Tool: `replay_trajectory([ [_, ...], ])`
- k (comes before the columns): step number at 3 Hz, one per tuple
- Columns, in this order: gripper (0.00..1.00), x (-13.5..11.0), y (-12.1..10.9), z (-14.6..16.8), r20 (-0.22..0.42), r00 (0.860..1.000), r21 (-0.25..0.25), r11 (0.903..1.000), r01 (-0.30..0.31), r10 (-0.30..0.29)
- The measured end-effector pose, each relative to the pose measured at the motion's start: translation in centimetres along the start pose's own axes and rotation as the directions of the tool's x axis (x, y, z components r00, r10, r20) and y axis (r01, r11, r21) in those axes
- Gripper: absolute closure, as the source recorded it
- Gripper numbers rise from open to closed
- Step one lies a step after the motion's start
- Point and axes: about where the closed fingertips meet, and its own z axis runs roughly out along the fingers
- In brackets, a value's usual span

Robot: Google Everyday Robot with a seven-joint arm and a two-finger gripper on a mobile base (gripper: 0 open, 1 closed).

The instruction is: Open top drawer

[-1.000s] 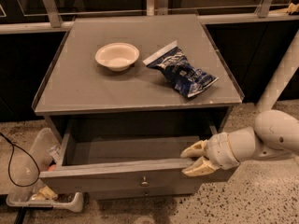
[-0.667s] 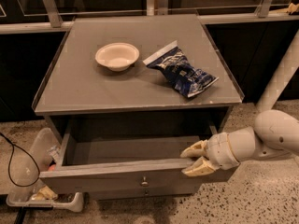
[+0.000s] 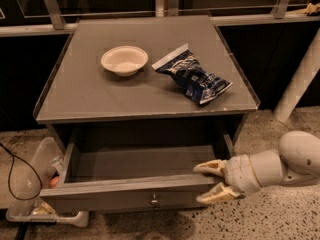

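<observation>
The top drawer [image 3: 125, 190] of the grey cabinet is pulled out toward the camera. Its grey box interior [image 3: 140, 161] shows and looks empty. A small round metal knob [image 3: 154, 201] sits at the centre of its front. My gripper [image 3: 209, 182] is at the drawer's right front corner. Its two pale fingers are spread, one above the front's top edge and one below it, beside the corner. They hold nothing that I can see.
On the cabinet top [image 3: 90, 94] stand a white bowl [image 3: 124, 59] and a blue-and-white snack bag [image 3: 192, 75]. A clear plastic bin [image 3: 30, 184] and a black cable [image 3: 20, 169] lie on the floor at left. A white post [image 3: 300, 79] rises at right.
</observation>
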Motion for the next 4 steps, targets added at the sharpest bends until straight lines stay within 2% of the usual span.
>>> replay_trajectory([
  [1, 0.65, -0.1, 0.0, -0.1, 0.0, 1.0, 0.0, 1.0, 0.0, 0.0],
  [2, 0.88, 0.5, 1.2, -0.6, -0.003, 1.0, 0.006, 1.0, -0.001, 0.001],
  [3, 1.0, 0.4, 1.4, -0.7, -0.003, 1.0, 0.007, 1.0, -0.001, 0.001],
  [4, 1.0, -0.5, 2.7, -0.1, 0.043, 0.999, 0.015, 0.9999, 0.006, -0.007],
])
